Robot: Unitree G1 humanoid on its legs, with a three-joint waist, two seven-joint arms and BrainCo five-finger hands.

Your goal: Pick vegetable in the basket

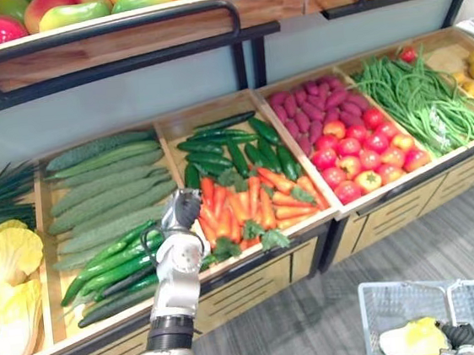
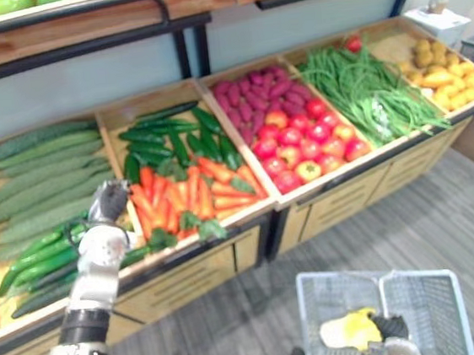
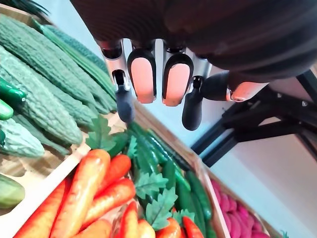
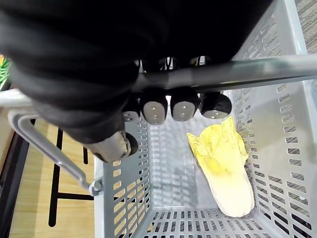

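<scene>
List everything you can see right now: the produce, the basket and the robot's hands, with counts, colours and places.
orange carrots: many, green tops, front of the middle crate
smooth dark green cucumbers: many, behind the carrots
bumpy green bitter gourds: many, crate left of the carrots
purple sweet potatoes: many, back of the crate to the right
red tomatoes: many, front of that crate
green beans: one heap, crate further right
yellow leafy cabbages: several, far left
grey perforated plastic basket: one, lower right
pale yellow cabbage: one, inside the basket
left hand: open, over the carrots
right hand: curled round the basket's handle
</scene>
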